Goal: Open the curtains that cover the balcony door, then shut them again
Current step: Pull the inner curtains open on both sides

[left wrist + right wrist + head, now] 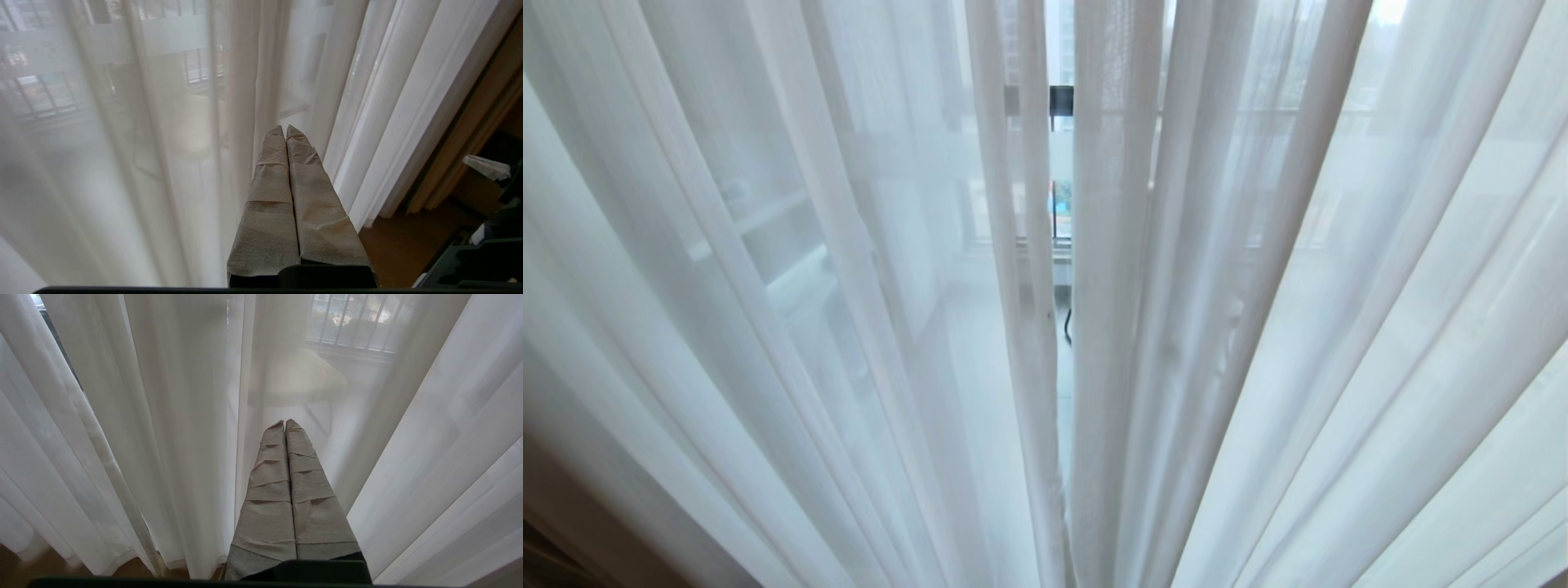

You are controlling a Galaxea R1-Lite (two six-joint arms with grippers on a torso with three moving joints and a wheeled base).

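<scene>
curtains [1045, 408] drawn, hanging vertically | left gripper [285, 130] closed, empty, nearing folds ahead | right gripper [284, 424] closed, empty, facing curtains

Soft, bright daylight through the sheers [849, 245] — hazy backlit glow, folds fanned outward toward the edges

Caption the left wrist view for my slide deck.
Left gripper, shut and empty, points at the sheer curtains drawn across the balcony door.
</scene>
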